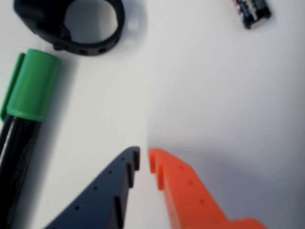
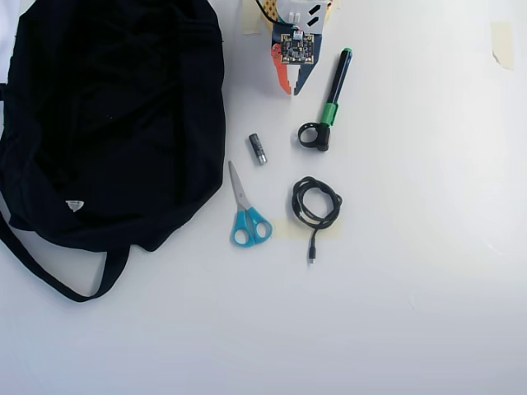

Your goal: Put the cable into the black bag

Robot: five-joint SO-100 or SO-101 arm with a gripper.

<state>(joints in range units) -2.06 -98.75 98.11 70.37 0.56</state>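
The jaws of the gripper (image 1: 144, 160) are seen almost shut, with only a thin gap between the dark tip and the orange tip, and nothing is held. In the overhead view, the cable (image 2: 316, 202) is found coiled on the white table (image 2: 412, 313), below the pen (image 2: 333, 96) and just right of the blue scissors (image 2: 246, 216). The black bag (image 2: 107, 115) is spread out far to the left. A small battery (image 2: 258, 149) is seen between the bag and the pen.

Wrist view: close above the table (image 1: 228, 95), facing down past the fingertips. Overhead view: high, straight down (whole layout). Shared: pen (image 1: 26, 109) (image 2: 336, 90), battery (image 1: 251, 12) (image 2: 258, 149).
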